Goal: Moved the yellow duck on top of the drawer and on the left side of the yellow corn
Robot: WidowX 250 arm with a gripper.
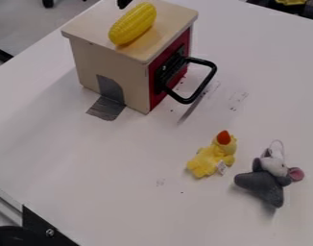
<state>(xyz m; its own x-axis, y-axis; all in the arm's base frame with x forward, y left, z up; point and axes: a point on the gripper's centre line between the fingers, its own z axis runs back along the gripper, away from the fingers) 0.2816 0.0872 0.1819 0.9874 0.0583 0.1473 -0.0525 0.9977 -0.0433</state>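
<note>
A small black part of the gripper shows at the top edge, just behind the drawer box. The yellow corn lies slantwise on the wooden top of the drawer. On the white table, in front and to the right of the box, the yellow duck lies with its orange beak pointing up the view. The gripper is well apart from the duck.
A grey and white plush mouse lies right of the duck. The drawer's black handle juts out over the white table. Grey tape runs from the box onto the table. Black hardware sits at the lower left corner.
</note>
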